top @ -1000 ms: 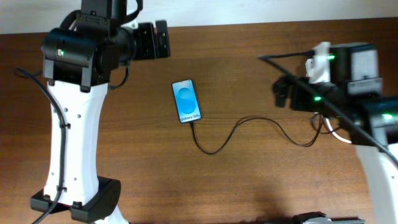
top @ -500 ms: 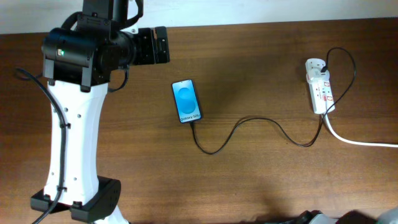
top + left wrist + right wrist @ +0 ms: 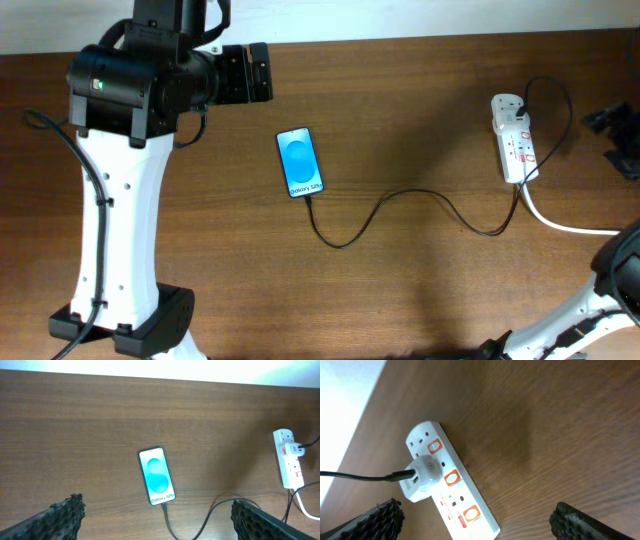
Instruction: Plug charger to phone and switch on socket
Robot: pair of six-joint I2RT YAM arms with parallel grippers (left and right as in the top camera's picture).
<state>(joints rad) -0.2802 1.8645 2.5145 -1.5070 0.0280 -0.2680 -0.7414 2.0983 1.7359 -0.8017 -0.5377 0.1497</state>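
The phone (image 3: 300, 162) lies face up mid-table with its blue screen lit; it also shows in the left wrist view (image 3: 157, 476). The thin black charger cable (image 3: 400, 195) runs from the phone's bottom edge, where its tip sits in the port (image 3: 164, 507), to a white adapter (image 3: 422, 476) plugged into the white socket strip (image 3: 515, 140), which the right wrist view (image 3: 462, 505) also shows. My left gripper (image 3: 157, 521) is open and empty, high above the phone. My right gripper (image 3: 480, 517) (image 3: 618, 140) is open and empty, above and just right of the socket.
A thick white cord (image 3: 570, 225) leaves the socket's near end toward the right edge. The left arm's white column (image 3: 120, 230) stands at the left. The table's far edge meets a white wall (image 3: 160, 367).
The right arm, over the socket a second ago, pulled away and out of the overhead view; its gripper now shows at the right edge. The left arm, phone and cable have not moved.
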